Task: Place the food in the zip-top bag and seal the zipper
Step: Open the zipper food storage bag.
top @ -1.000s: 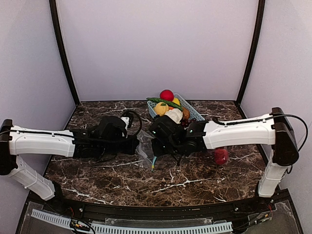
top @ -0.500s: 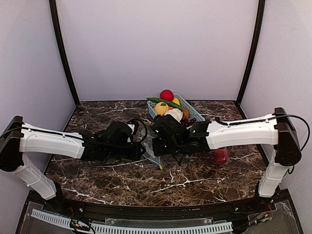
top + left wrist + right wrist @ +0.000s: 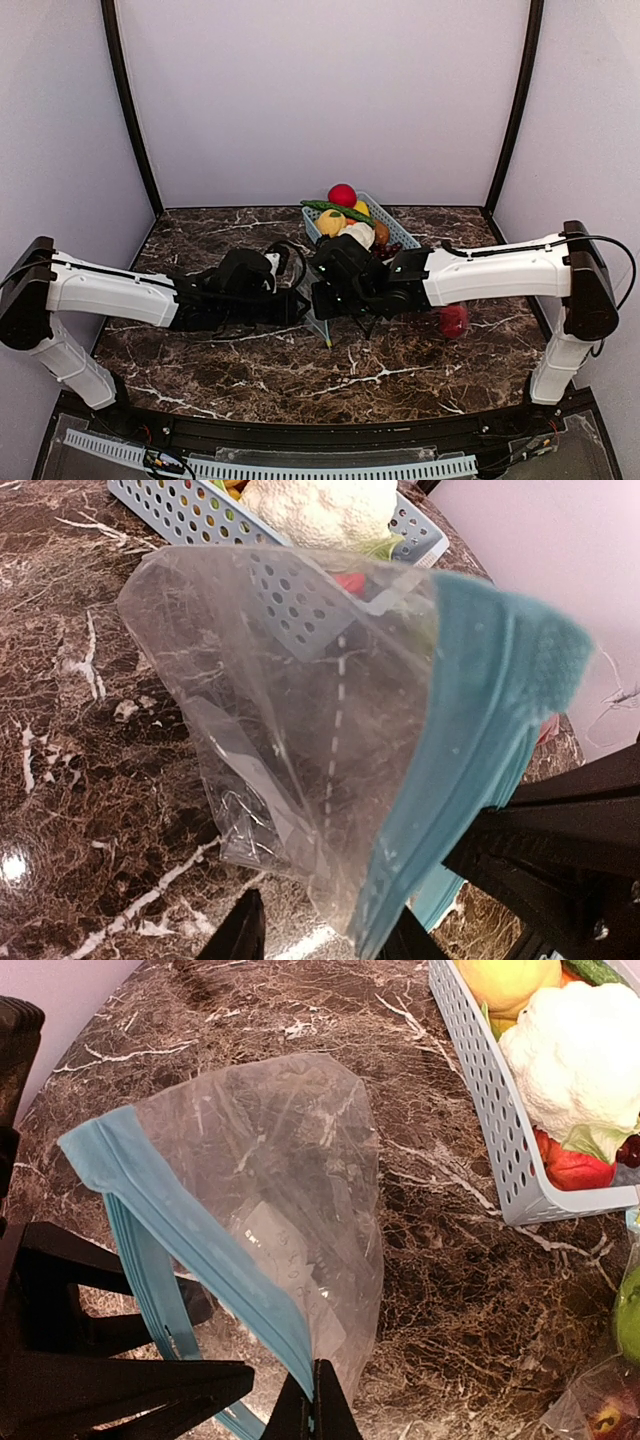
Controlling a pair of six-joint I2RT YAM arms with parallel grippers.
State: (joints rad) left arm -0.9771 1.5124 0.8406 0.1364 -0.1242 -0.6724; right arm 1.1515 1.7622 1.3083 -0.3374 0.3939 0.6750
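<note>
As right tool (image 3: 316, 1402) pinches zipper (image 3: 200, 1250), bag (image 3: 285, 1150) extends away

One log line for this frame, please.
right gripper: shut on zip-top bag rim | left gripper: open at rim | bag: empty | food: in basket

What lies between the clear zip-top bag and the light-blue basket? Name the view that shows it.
Only bare marble tabletop separates the bag from the basket; the right wrist view shows it.
</note>
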